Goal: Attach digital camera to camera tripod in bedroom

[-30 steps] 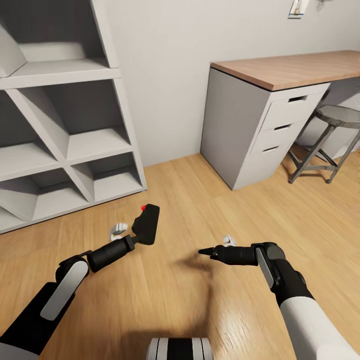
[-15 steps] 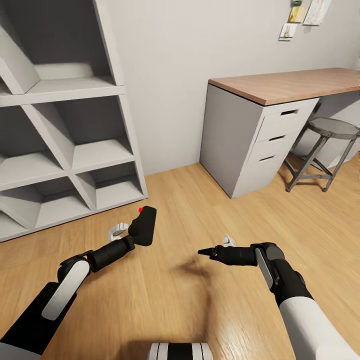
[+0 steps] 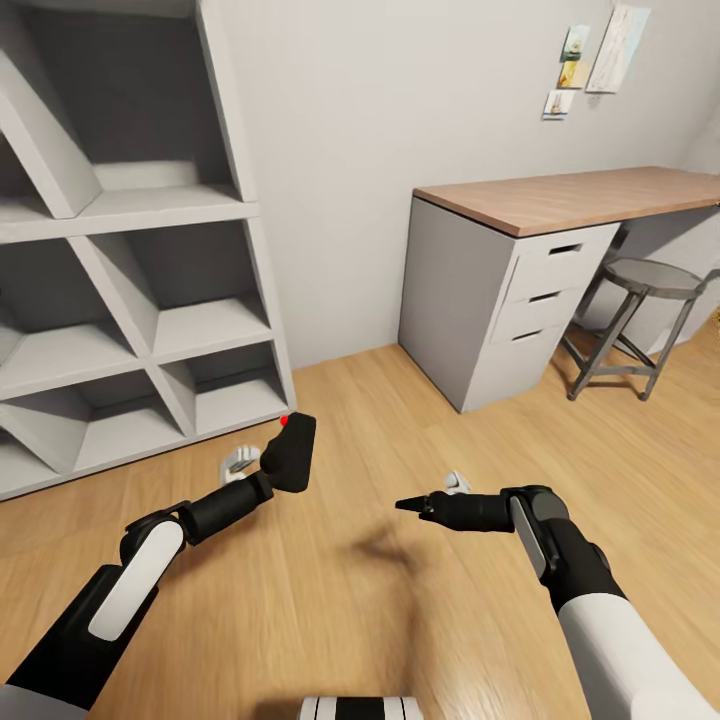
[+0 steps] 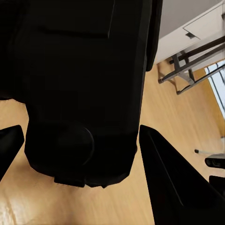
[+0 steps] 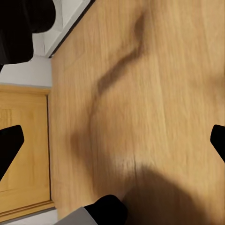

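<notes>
The shelf (image 3: 150, 300) is at the left. The left gripper (image 3: 285, 455) clamps the camera (image 3: 290, 452) above the floor (image 3: 350, 600). The right gripper (image 3: 415, 504) is empty with fingers spread. While driving, a bump against the desk (image 3: 520, 270) could shake the camera loose.

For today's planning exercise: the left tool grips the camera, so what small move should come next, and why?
Probably keep straightening up to search the room: the left tool holds the digital camera, but only shelf, desk and stool appear.
</notes>
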`<state>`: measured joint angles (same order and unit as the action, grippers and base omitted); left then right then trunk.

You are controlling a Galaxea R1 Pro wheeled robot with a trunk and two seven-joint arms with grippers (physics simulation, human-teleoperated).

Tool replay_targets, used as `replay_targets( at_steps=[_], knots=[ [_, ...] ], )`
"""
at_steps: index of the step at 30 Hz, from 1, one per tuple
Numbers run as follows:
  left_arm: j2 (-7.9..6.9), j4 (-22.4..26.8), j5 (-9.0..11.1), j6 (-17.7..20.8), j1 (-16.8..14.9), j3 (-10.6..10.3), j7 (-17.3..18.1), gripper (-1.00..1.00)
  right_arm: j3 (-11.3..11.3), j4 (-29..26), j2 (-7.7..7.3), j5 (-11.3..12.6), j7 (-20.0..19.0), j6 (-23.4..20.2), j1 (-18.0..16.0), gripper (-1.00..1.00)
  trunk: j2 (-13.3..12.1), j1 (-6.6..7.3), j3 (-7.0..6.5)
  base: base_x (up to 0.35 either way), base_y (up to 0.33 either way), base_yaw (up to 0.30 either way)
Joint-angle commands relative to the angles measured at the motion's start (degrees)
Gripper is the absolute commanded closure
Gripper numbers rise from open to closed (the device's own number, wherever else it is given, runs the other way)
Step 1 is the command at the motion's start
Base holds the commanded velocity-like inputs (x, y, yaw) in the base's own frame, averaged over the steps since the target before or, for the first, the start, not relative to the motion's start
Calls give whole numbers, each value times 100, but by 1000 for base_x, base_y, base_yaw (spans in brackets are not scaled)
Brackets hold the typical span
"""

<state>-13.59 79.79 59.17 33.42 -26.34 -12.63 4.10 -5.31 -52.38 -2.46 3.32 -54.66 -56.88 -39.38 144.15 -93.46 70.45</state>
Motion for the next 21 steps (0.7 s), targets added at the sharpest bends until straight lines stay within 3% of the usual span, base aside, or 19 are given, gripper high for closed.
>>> replay_targets(
  at_steps=[1,21],
  knots=[
    [-3,1,-3,15,-3,-2,21,100,-5,-1,3,29,8,-43,-4,-100,0,3,-18,0,0,0],
    [-3,15,-10,8,-3,-2,21,100,-5,-1,26,37,8,-43,-2,-100,-27,55,-462,0,0,0]
  ],
)
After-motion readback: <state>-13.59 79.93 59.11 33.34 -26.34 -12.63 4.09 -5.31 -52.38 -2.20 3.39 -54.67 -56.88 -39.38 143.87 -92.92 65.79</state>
